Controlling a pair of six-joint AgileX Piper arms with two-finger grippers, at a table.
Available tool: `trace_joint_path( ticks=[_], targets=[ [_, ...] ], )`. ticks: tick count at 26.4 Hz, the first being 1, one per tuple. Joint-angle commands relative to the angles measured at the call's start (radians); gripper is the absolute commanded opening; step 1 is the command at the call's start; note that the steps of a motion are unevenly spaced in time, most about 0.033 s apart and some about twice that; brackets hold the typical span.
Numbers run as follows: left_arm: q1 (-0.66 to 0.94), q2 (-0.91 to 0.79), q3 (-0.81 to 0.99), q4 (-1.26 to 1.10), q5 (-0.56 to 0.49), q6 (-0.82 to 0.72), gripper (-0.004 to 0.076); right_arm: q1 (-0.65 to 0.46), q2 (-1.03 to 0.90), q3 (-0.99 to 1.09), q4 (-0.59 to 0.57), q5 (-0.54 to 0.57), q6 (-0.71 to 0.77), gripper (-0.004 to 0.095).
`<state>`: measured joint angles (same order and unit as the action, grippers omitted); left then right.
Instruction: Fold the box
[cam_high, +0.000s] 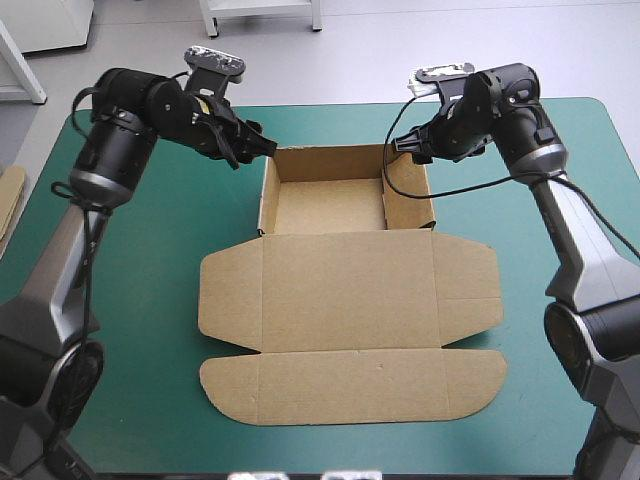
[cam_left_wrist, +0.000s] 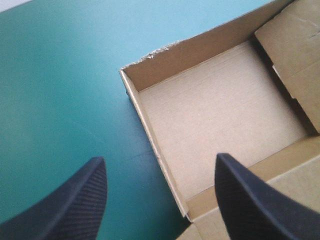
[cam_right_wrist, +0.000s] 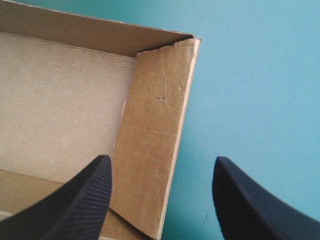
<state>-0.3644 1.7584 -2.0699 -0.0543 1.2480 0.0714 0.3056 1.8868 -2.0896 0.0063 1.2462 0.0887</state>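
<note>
Brown cardboard box (cam_high: 345, 290) sits mid teal-green worktop (cam_high: 150, 290), tray walls up, lid flat. Black fin-fingered left claw (cam_high: 264, 148) and right claw (cam_high: 399, 150) gape over a side wall each, the right one probably lined up to pinch.

Plain brown on the box (cam_high: 350, 290), faint corrugation lines across its floor; solid teal-green on the cover (cam_high: 150, 300); black fingers (cam_left_wrist: 65, 210), finely ribbed, in both wrist views.

No legible text, label or number on the box (cam_high: 350, 290).
</note>
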Motion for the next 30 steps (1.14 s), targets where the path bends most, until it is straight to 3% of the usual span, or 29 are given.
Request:
trace_joint_path(
  ticks=[1, 7, 21, 30],
  targets=[
    [-0.006, -0.146, 0.037, -0.004, 0.044, 0.008, 0.0459, 0.015, -0.107, 0.009, -0.006, -0.001, -0.019, 0.0564],
    [-0.006, -0.385, 0.254, -0.004, 0.044, 0.008, 0.0455, 0.015, -0.159, 0.093, -0.056, -0.001, -0.024, 0.0564],
    [-0.006, -1.070, 0.820, -0.006, 0.044, -0.030, 0.0455, 0.015, -0.188, 0.164, -0.047, -0.036, -0.032, 0.0564],
    [-0.006, -1.275, 0.964, 0.054, 0.044, -0.048, 0.0455, 0.015, -0.052, 0.153, -0.049, -0.148, 0.004, 0.0564]
  ],
)
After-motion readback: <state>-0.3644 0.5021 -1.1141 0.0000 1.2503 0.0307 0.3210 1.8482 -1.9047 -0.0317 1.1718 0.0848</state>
